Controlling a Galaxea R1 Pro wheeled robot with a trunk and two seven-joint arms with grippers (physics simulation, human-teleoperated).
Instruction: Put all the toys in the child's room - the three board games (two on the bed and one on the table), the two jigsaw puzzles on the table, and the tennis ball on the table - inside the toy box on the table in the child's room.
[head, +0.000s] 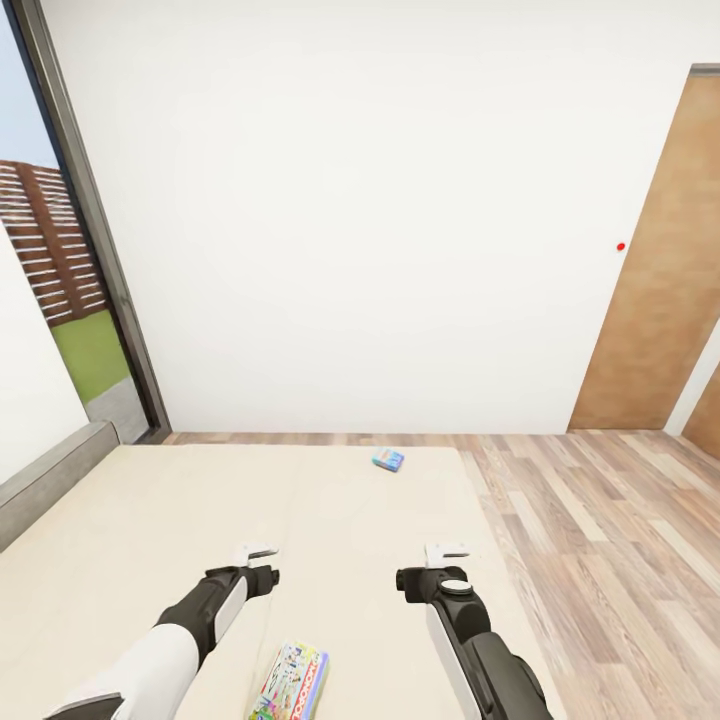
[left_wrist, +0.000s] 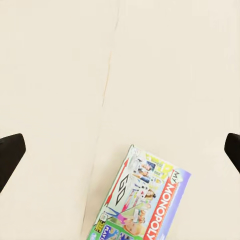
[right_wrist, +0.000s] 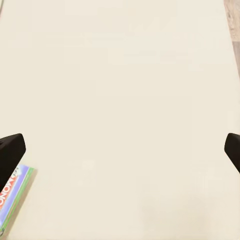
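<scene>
Both arms hang over the bed. The left gripper and the right gripper have their fingers wide apart and hold nothing. The white-green game lies at the bottom centre of the head view, cut by the edge. The blue game lies near the mattress's far edge, too small to read.

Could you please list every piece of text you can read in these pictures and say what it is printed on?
"MY MONOPOLY": on the cover of the white-green board game lying on the bed.
"GO": on the same cover, beside an arrow.
Small blue board game: print too small to read.
Other small print on the Monopoly cover: blurred.
</scene>
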